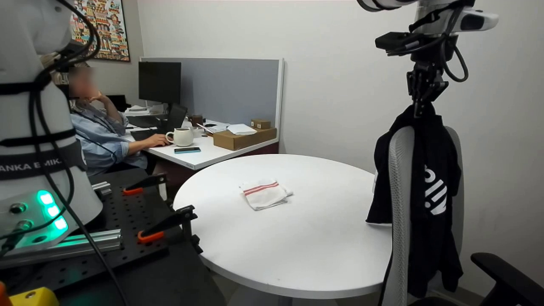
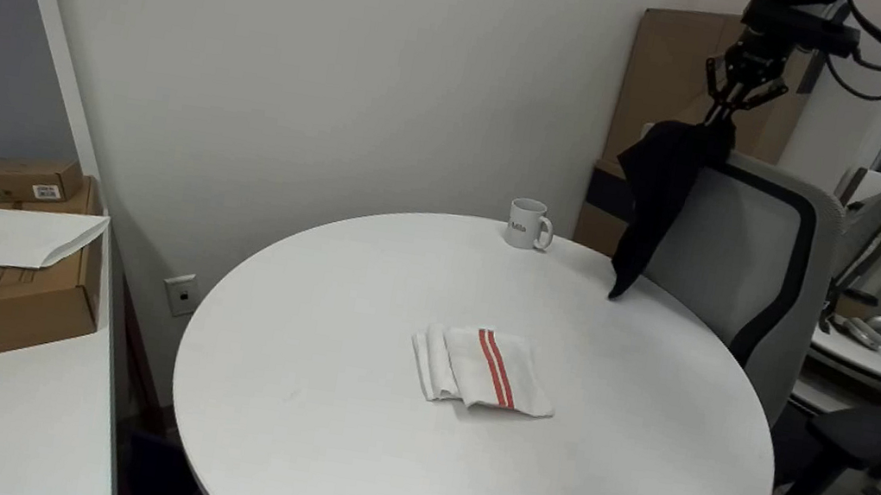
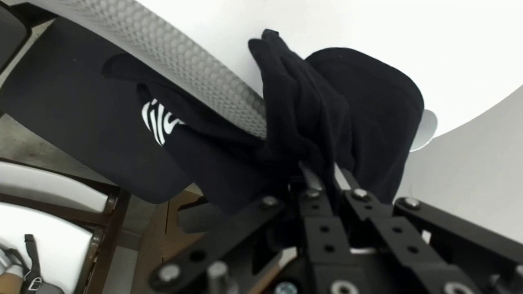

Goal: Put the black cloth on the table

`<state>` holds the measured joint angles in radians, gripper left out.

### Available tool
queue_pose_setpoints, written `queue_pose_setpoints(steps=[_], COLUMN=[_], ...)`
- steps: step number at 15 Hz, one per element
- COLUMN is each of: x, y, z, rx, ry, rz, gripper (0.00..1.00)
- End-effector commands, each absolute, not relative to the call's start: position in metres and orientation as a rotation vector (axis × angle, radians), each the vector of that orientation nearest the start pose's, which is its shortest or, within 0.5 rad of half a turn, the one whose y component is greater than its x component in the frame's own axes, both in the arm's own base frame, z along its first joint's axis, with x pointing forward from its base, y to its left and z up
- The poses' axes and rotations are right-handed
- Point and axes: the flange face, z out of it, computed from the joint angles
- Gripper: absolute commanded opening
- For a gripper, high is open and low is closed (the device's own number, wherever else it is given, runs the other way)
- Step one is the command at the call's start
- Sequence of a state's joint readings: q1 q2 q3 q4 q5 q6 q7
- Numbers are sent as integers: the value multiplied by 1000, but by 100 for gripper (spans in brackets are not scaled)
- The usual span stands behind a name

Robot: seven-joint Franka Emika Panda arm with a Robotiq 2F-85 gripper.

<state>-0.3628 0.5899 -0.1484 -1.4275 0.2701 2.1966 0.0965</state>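
The black cloth (image 1: 435, 165) with a white printed logo hangs draped over the back of the grey office chair (image 1: 400, 204), some of it on each side. In an exterior view the cloth (image 2: 663, 189) hangs down to the table's edge. My gripper (image 1: 419, 111) points down just above the chair back, its fingers close together on the bunched top of the cloth; it also shows in an exterior view (image 2: 717, 119). In the wrist view fabric of the cloth (image 3: 310, 110) sits between the fingertips (image 3: 325, 171). The round white table (image 1: 323, 250) stands beside the chair.
A folded white towel with red stripes (image 2: 488, 368) lies mid-table. A white mug (image 2: 527, 224) stands at the table's far edge near the cloth. The chair's armrest (image 1: 505, 272) juts out. A cluttered desk (image 1: 204, 157) with a seated person (image 1: 100, 123) is behind.
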Motion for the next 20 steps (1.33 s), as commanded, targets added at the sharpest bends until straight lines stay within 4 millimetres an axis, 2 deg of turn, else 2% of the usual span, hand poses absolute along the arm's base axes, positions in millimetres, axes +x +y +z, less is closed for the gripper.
queue_pose_setpoints(steps=[1, 4, 9, 11, 15, 20], x=[655, 656, 651, 648, 643, 639], y=[-306, -273, -207, -182, -144, -102], z=[419, 469, 579, 616, 662, 706], rx=[-2828, -2851, -2873, -2872, -2853, -2860], ry=[940, 798, 546, 467, 340, 215], rz=[-373, -429, -611, -665, -683, -700], gripper=[1, 2, 2, 2, 2, 2])
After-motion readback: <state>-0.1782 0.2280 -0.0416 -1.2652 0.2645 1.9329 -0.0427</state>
